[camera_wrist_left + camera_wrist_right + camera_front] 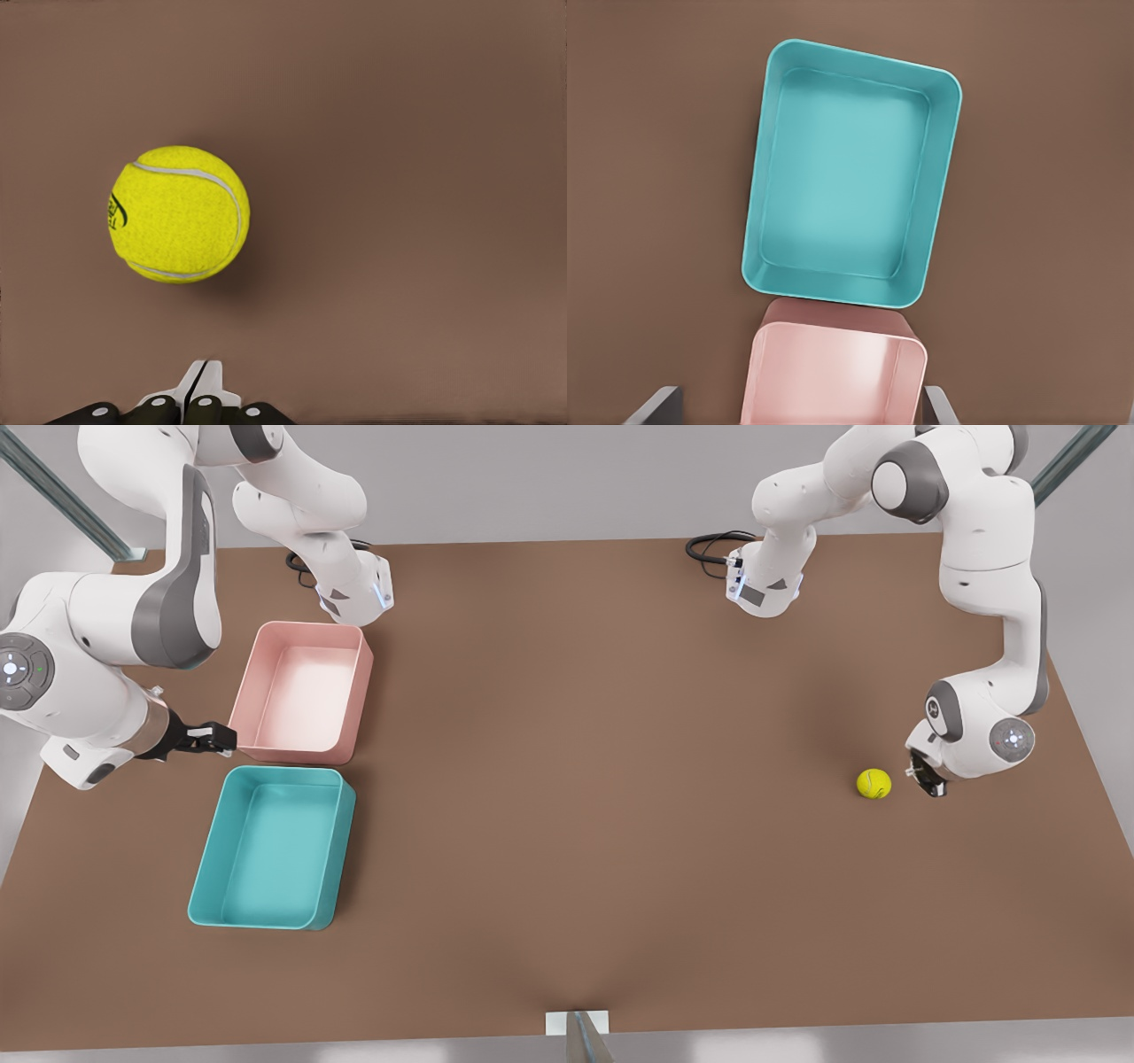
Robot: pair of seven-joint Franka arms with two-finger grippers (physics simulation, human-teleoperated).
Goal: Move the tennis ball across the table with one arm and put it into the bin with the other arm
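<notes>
resting beside left gripper (pixel 927 777): tennis ball (pixel 873 783)

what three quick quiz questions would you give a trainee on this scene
1. True or false: the tennis ball lies inside the teal bin.
2. Which gripper is beside the ball? A) left gripper B) right gripper
3. Fill in: the pink bin sits next to the ____ bin.
Key: 1 false, it rests on the table, far from both bins; 2 A; 3 teal.
</notes>
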